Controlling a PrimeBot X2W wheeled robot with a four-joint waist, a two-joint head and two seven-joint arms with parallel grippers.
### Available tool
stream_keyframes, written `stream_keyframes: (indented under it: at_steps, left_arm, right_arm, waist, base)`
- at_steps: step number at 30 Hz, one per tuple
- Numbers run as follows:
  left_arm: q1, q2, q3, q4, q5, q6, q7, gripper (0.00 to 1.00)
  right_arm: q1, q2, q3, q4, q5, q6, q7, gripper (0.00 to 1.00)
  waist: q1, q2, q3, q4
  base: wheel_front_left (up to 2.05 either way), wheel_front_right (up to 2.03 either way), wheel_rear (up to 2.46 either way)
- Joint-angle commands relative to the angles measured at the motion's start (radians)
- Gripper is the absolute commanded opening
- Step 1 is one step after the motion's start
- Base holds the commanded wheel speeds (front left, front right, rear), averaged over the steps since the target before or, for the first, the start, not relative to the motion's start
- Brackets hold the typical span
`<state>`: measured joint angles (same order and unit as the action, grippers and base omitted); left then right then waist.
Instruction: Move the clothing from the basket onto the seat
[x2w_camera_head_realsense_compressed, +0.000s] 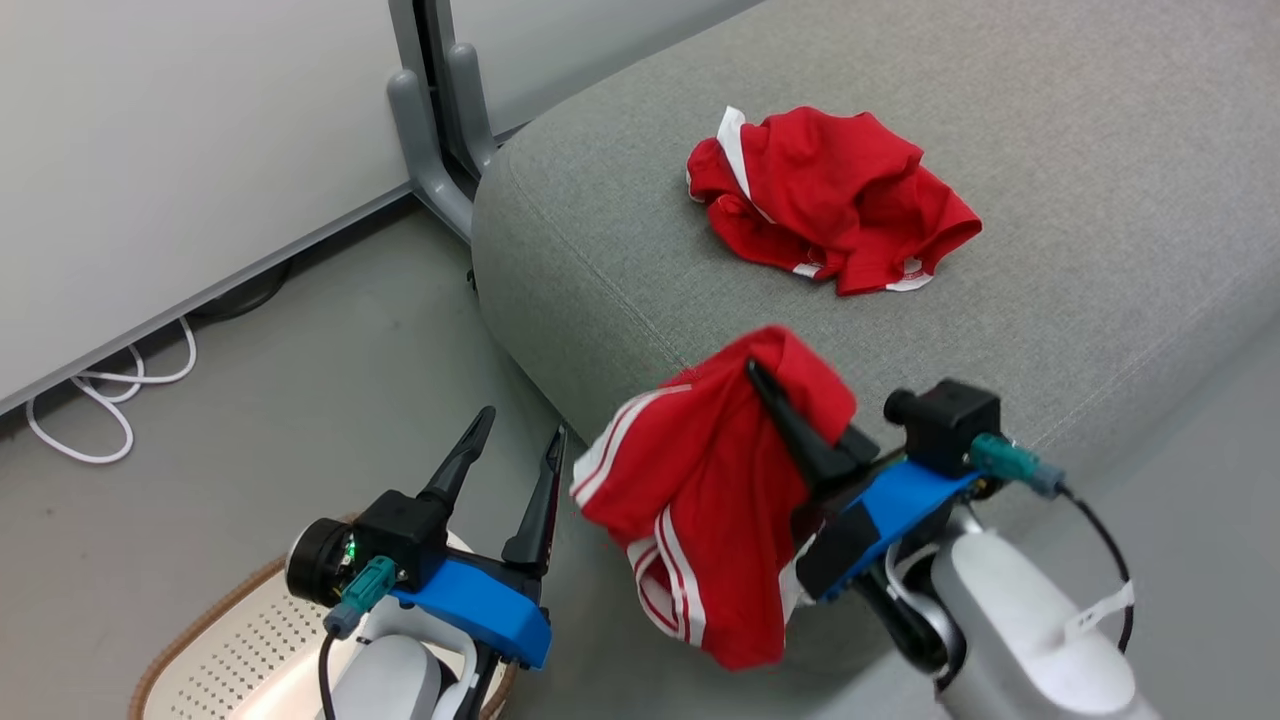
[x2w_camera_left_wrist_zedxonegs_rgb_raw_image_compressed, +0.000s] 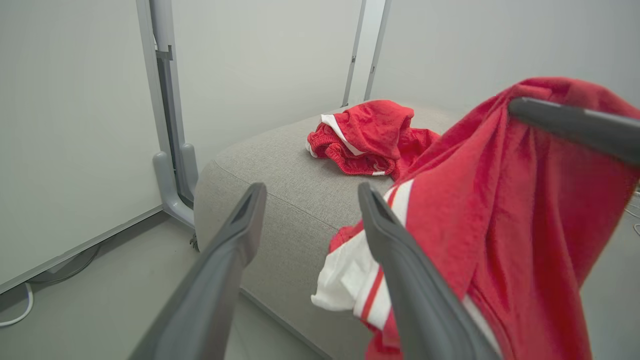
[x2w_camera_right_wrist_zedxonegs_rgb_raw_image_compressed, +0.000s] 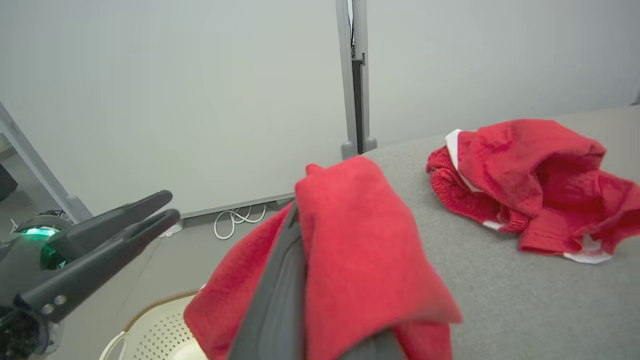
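Head view, lower left: the basket (x2w_camera_head_realsense_compressed: 230, 640) is showing no red where I'm seeing it, my left gripper (x2w_camera_head_realsense_compressed: 523, 422) hanging wide open over it. Bottom centre, my right gripper (x2w_camera_head_realsense_compressed: 757, 372) is pinching one garment (x2w_camera_head_realsense_compressed: 700, 480), dangling before the seat (x2w_camera_head_realsense_compressed: 600, 270) edge. Upper centre, the other garment (x2w_camera_head_realsense_compressed: 830, 195) is lying on the seat: one left to place.

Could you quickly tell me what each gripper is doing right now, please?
Left gripper: open, empty.
Right gripper: shut on the red garment.
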<state>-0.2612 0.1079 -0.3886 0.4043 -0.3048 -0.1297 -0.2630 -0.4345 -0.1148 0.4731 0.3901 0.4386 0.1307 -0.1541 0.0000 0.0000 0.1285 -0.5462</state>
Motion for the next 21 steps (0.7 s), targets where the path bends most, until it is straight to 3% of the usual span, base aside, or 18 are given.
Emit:
stream_keyframes:
  at_steps: [1, 6, 9, 21]
  left_arm:
    - [0.007, 0.007, 0.005, -0.005, 0.005, -0.001, -0.003, 1.00]
    - [-0.030, 0.024, -0.010, -0.022, 0.019, -0.001, -0.003, 1.00]
    - [-0.038, 0.037, 0.005, -0.042, 0.027, 0.000, -0.003, 1.00]
    - [-0.105, 0.120, -0.009, -0.166, 0.063, 0.000, 0.038, 1.00]
  right_arm:
    - [-0.025, -0.008, -0.009, -0.008, -0.004, 0.000, -0.003, 0.00]
    - [-0.156, -0.062, -0.048, -0.027, 0.015, 0.000, 0.020, 0.00]
    - [-0.244, -0.084, -0.071, -0.038, 0.084, 0.000, 0.041, 0.00]
    - [-0.570, -0.292, -0.271, 0.037, 0.261, 0.000, 0.044, 0.00]
  waist:
    - [0.0000, 0.0000, 0.013, 0.003]
    - [0.0000, 0.0000, 0.069, 0.024]
    - [0.0000, 0.0000, 0.103, 0.024]
    - [0.0000, 0.0000, 0.316, 0.051]
  base:
    - [0.00, 0.00, 0.00]
    - [0.00, 0.00, 0.00]
    - [0.00, 0.00, 0.00]
    - [0.00, 0.00, 0.00]
